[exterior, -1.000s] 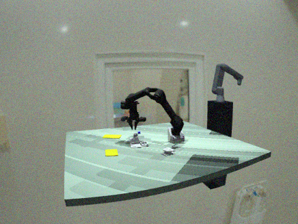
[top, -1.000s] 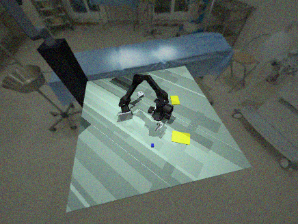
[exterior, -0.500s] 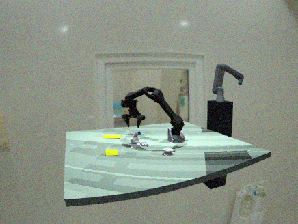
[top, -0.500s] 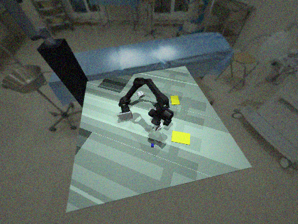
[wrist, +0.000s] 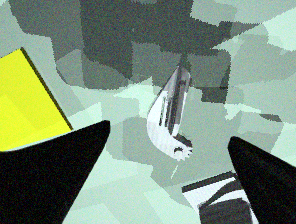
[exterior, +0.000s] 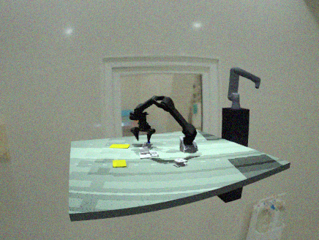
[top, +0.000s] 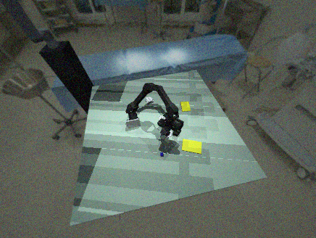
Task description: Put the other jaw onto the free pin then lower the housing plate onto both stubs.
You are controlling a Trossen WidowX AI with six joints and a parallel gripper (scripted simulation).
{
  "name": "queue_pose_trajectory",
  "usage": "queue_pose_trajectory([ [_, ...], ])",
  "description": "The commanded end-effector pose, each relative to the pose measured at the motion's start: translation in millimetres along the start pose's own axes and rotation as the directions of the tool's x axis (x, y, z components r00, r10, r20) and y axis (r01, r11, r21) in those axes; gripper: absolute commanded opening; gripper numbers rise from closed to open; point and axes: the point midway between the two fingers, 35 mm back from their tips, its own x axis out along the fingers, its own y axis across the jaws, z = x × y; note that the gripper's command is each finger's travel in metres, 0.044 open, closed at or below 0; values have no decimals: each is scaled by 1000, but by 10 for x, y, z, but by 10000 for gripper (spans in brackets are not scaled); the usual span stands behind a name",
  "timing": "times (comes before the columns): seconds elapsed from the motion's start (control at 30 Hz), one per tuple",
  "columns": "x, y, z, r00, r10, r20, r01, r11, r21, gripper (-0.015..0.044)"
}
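Observation:
My gripper (exterior: 143, 140) (wrist: 168, 133) is open and empty, its fingers pointing down above the table. Between and below the fingertips lies a loose pale grey jaw (wrist: 161, 112) (exterior: 147, 145), with its toothed end toward the bottom of the wrist view. It looks tilted; whether it touches a finger is unclear. The base plate (wrist: 191, 196) (exterior: 145, 156) is at the lower right of the wrist view, partly covered by the right finger, with a dark shape over it. Its pins and the mounted jaw are not clear. A separate white part (top: 149, 99) (exterior: 180, 160), perhaps the housing plate, lies nearer the arm's base.
A large yellow pad (top: 192, 146) (exterior: 119, 145) (wrist: 30, 107) lies beside the gripper. A smaller yellow pad (top: 185, 106) (exterior: 119, 163) lies farther off. A small blue block (top: 161, 154) is on the table (top: 138, 189). The arm arches over the table.

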Motion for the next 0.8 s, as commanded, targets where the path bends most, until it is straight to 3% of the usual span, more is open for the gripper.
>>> queue_pose_trajectory([
  [0.0,15,-6,-3,1000,-2,-3,2,1000,5,440],
  [0.77,355,18,-14,1000,-2,-3,2,1000,4,440],
])
